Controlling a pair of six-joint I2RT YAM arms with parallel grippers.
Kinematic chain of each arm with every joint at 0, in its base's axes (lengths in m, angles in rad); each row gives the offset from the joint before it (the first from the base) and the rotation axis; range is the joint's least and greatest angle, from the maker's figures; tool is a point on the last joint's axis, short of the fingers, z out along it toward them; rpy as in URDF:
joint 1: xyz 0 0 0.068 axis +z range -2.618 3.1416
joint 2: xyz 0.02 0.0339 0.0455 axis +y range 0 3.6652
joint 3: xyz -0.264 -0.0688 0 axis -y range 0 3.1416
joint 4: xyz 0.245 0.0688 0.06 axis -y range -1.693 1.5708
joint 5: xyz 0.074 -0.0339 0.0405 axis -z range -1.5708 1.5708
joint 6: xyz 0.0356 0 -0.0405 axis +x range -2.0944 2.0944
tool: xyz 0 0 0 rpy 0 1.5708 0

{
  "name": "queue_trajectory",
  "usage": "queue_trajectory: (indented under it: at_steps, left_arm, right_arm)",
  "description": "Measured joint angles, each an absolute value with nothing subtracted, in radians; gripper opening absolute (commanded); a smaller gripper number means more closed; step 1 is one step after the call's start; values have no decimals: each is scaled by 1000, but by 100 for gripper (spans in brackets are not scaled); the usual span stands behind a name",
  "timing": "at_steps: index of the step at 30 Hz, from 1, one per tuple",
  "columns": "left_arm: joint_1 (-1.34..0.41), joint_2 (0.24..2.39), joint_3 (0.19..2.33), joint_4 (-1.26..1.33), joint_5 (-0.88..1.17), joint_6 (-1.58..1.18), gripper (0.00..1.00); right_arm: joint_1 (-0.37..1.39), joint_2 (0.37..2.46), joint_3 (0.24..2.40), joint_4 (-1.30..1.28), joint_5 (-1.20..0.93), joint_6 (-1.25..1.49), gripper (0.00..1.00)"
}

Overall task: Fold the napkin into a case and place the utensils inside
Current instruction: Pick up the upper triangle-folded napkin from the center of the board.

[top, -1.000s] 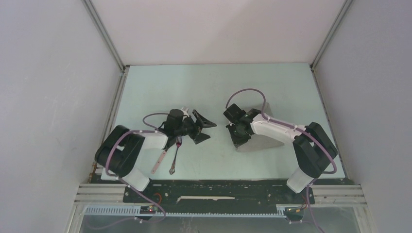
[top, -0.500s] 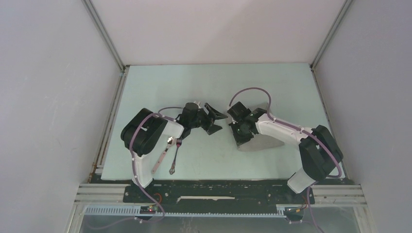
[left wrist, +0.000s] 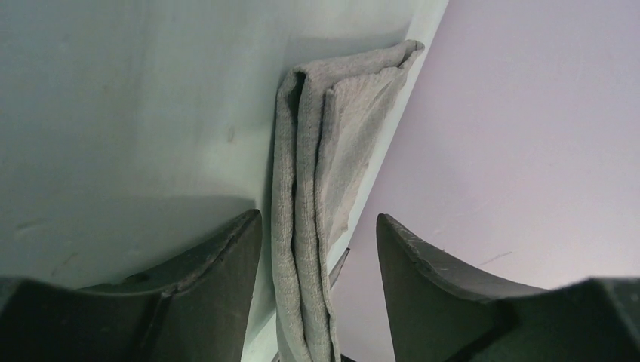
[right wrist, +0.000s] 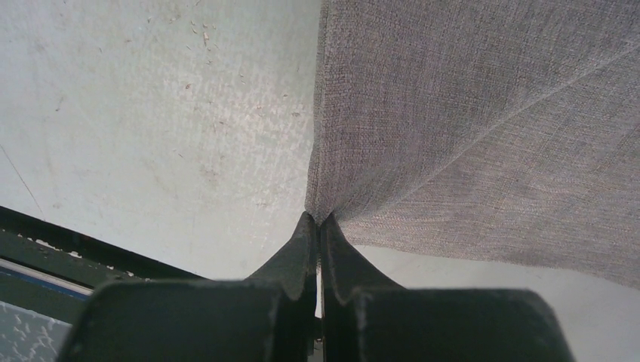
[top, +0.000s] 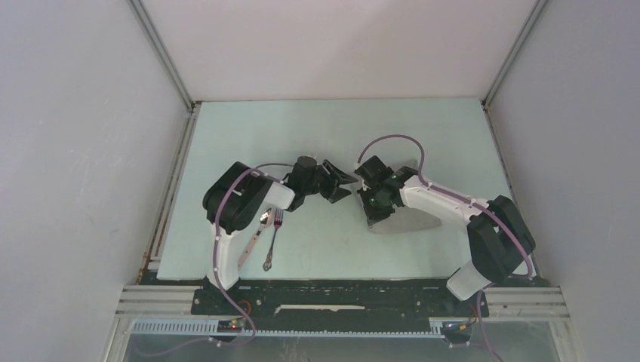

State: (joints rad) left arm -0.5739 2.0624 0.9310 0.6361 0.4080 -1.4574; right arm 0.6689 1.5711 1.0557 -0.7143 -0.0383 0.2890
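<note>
Top view: pale green table with bare grey walls. The napkin lies mid-right, mostly hidden under the right arm, and the spoon and fork lie near-left, well apart from it. 
Left wrist: left gripper, fingers spread either side of the napkin's folded, layered edge; its lower end is cut off. 
Right wrist: right gripper, fingers pressed together, pinching the napkin's corner a little above the table.

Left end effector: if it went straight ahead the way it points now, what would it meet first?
The napkin, pinched by the right end effector: its folded edge stands right between the open fingers of the left end effector. How near it is cannot be judged well.
</note>
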Motion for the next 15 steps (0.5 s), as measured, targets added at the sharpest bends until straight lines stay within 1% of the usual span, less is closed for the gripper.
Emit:
queue_trajectory:
  at_steps: [4, 6, 11, 15]
  left_arm:
    - [-574, 2077, 953, 631, 402, -1458, 56]
    - [-574, 2084, 963, 625, 402, -1458, 50]
    - [-576, 2096, 989, 612, 401, -1457, 42]
    - [-577, 2098, 1006, 599, 400, -1457, 38]
  right_arm:
    - [668, 1570, 1056, -714, -39, 287, 0]
    - [668, 1567, 1055, -714, -40, 285, 0]
    - [665, 1562, 1055, -714, -44, 281, 0]
    - [659, 1562, 1049, -712, -47, 278, 0]
